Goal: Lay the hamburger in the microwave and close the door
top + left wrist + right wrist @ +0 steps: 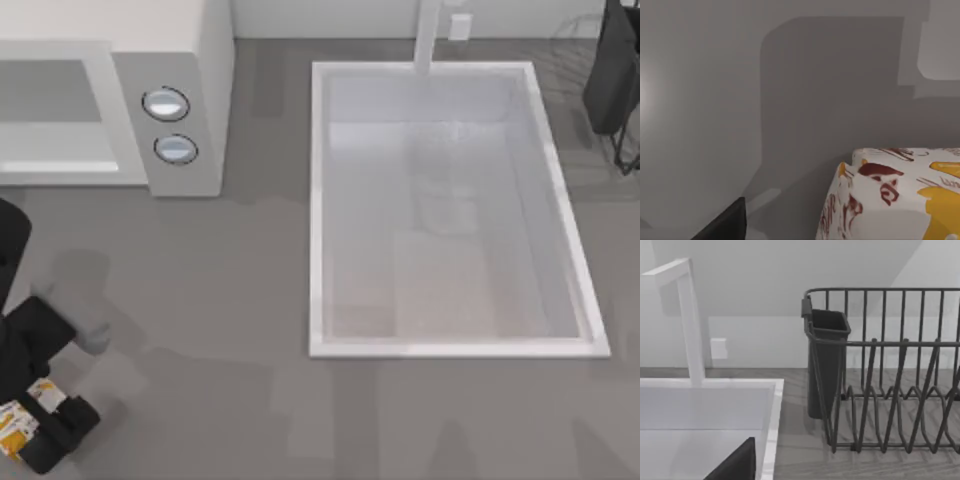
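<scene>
The hamburger [14,432], in white paper with orange print, lies at the table's front left corner. My left gripper [35,425] is down over it, open, with its dark fingers on either side of the bundle. In the left wrist view the hamburger [900,195] looms close, with a small gap between it and one dark finger [727,225]. The off-white microwave [190,60] stands at the back left with its cavity [50,110] open toward me and two round knobs [166,103] on its panel. The door is out of view. My right gripper [610,70] is parked at the front right, open.
A large white sink basin [320,200] with a faucet [428,40] takes up the middle and right of the table. A dark wire dish rack [890,390] with a cutlery cup [826,360] stands to the right of the sink at the back. Bare grey counter lies between the hamburger and the microwave.
</scene>
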Controlling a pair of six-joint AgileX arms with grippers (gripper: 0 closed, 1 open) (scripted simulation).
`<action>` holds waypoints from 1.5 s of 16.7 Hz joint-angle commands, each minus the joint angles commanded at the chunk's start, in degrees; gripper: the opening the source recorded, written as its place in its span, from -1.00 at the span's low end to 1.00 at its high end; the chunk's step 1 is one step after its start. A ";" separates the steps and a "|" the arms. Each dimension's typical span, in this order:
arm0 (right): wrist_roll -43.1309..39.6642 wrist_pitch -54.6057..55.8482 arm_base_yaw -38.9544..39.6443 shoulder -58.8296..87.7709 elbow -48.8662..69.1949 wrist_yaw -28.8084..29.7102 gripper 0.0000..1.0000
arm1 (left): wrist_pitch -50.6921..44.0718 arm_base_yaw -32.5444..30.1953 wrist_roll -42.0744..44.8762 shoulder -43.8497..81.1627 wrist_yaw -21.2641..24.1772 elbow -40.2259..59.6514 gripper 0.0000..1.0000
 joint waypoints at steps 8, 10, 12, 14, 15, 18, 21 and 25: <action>0.00 0.00 0.00 0.00 0.00 0.00 1.00 | 0.00 0.00 0.00 0.00 0.00 0.00 -0.81; 0.00 0.00 0.00 0.00 0.00 0.00 1.00 | 0.00 0.00 0.00 0.00 0.00 0.00 -1.00; 0.00 0.00 0.00 0.00 0.00 0.00 1.00 | 0.00 0.00 0.00 0.00 0.00 0.00 -1.00; 0.00 0.00 0.00 0.00 0.00 0.00 1.00 | 0.00 0.00 0.00 0.00 0.00 0.00 -1.00; 0.00 0.00 0.00 0.00 0.00 0.00 1.00 | 0.00 0.00 0.00 0.00 0.00 0.00 -1.00; 0.00 0.00 0.00 0.00 0.00 0.00 1.00 | -5.14 0.27 -0.23 -4.07 1.28 2.47 -1.00; 0.00 0.00 0.00 0.00 0.00 0.00 1.00 | -7.42 0.19 -0.09 -5.19 1.29 4.60 -1.00; 0.00 0.00 0.00 0.00 0.00 0.00 1.00 | -18.74 0.12 -0.23 -8.33 1.28 10.72 -1.00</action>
